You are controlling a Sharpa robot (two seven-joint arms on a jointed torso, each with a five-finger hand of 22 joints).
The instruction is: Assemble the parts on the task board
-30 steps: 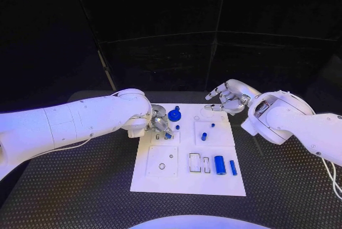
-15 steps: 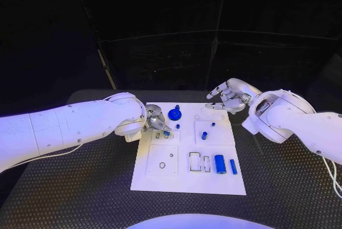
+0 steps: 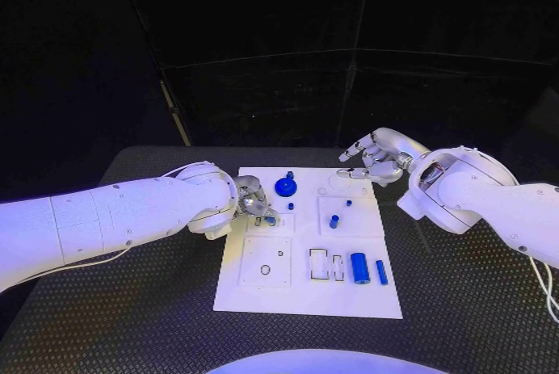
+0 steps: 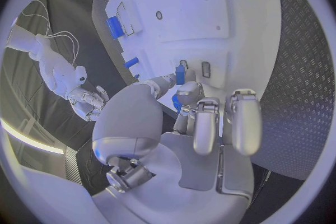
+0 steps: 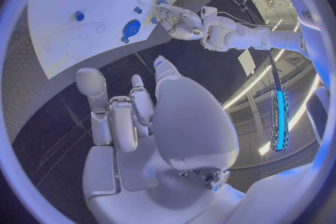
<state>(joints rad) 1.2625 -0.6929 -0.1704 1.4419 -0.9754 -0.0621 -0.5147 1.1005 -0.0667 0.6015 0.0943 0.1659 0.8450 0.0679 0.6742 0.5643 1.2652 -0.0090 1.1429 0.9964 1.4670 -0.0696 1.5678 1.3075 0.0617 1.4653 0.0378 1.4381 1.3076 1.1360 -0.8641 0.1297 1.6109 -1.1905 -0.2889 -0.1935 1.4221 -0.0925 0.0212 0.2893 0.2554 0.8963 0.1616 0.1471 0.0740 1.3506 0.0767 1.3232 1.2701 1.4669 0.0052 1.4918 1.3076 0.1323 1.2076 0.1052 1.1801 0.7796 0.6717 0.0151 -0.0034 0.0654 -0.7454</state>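
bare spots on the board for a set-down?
Free: the task board's near strip, below the recessed square plate and the large blue cylinder. Crowded: the far end, between left hand and right hand.

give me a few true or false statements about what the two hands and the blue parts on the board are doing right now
1. The left hand pinches a small blue part at the task board. True.
2. The right hand holds the big blue cylinder. False: it holds nothing, its fingers apart, above the board's far right corner; the big blue cylinder lies on the board's near part.
3. A round blue knob stands at the board's far end. True.
4. The two hands touch each other. False: they are well apart, at opposite sides of the board.
5. The board lies on a bare wooden table. False: the table is black.
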